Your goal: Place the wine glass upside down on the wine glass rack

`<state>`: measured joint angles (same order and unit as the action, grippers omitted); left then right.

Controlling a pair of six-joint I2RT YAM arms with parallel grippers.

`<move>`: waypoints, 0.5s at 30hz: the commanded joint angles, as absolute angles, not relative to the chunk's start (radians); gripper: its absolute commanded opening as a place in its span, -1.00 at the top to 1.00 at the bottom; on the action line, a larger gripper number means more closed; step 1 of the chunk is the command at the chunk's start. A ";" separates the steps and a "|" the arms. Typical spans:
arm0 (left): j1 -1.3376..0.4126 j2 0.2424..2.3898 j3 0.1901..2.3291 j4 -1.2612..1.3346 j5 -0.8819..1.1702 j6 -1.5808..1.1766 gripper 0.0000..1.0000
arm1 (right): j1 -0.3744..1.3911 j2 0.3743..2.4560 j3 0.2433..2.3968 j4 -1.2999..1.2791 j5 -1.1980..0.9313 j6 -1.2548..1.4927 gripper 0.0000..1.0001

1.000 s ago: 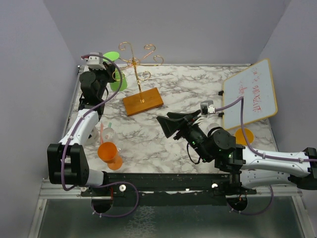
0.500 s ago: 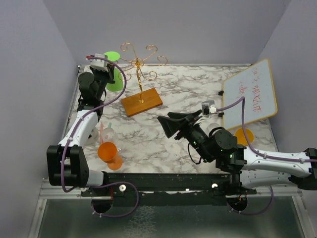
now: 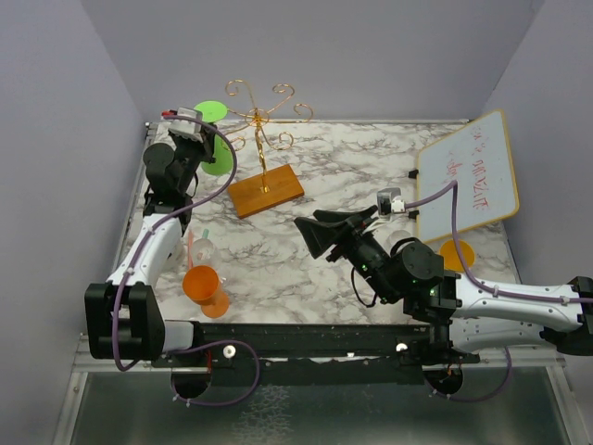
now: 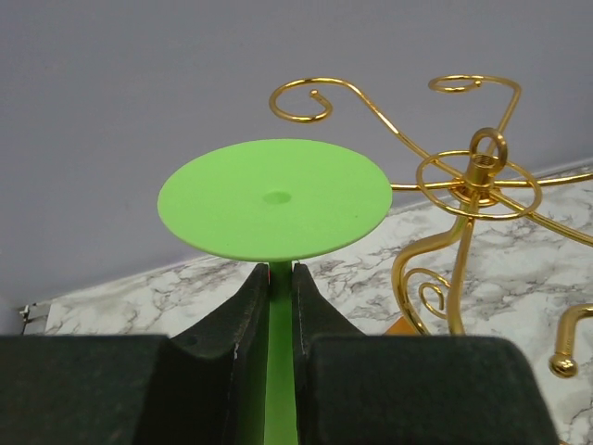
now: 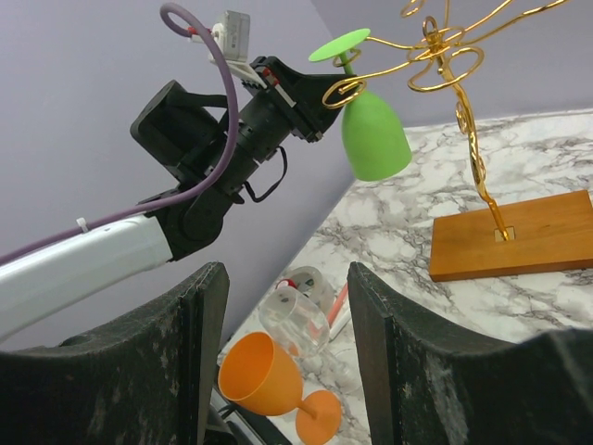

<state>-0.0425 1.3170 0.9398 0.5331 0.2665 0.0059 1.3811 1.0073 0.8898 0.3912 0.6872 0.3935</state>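
My left gripper [image 4: 280,278] is shut on the stem of a green wine glass [image 4: 273,199], held upside down with its round foot on top; the glass also shows in the top view [image 3: 214,139] and the right wrist view [image 5: 372,134]. The gold wire rack [image 3: 262,116] stands on its orange-brown wooden base [image 3: 267,190] just right of the glass; its scroll arms [image 4: 473,162] are close beside the foot. My right gripper [image 5: 289,362] is open and empty over the table's middle [image 3: 313,230].
An orange wine glass [image 3: 206,289] and a clear cup with a straw [image 3: 201,248] lie near the left arm's base. A whiteboard [image 3: 468,171] and an orange disc [image 3: 457,254] are at the right. Walls close in on the back and sides.
My left gripper has lifted the green glass and moved it slightly right, toward the rack's scroll arms. The right arm has not moved.
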 commanded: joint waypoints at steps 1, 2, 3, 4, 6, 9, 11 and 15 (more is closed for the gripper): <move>-0.040 1.284 0.923 0.569 0.377 0.031 1.00 | 1.387 0.991 0.873 0.391 0.681 0.409 -0.20; -0.039 1.287 0.923 0.570 0.391 0.035 1.00 | 1.387 0.990 0.872 0.390 0.682 0.409 -0.20; -0.040 1.291 0.923 0.569 0.401 0.036 1.00 | 1.387 0.990 0.872 0.390 0.682 0.409 -0.20; -0.040 1.294 0.923 0.569 0.410 0.037 1.00 | 1.387 0.989 0.870 0.389 0.682 0.410 -0.20; -0.038 1.295 0.919 0.569 0.425 0.037 1.00 | 1.387 0.986 0.869 0.385 0.685 0.413 -0.20; -0.039 1.293 0.907 0.568 0.421 0.035 1.00 | 1.387 0.980 0.867 0.381 0.689 0.414 -0.20; -0.039 1.292 0.897 0.566 0.409 0.028 0.97 | 1.387 0.977 0.867 0.379 0.691 0.414 -0.20; -0.040 1.281 0.877 0.560 0.374 0.010 0.66 | 1.387 0.973 0.867 0.377 0.692 0.414 -0.20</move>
<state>-0.0395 1.3045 0.9051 0.5541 0.3698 0.0227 1.3811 0.9905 0.8776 0.3904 0.6876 0.4019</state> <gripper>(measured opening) 0.120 0.599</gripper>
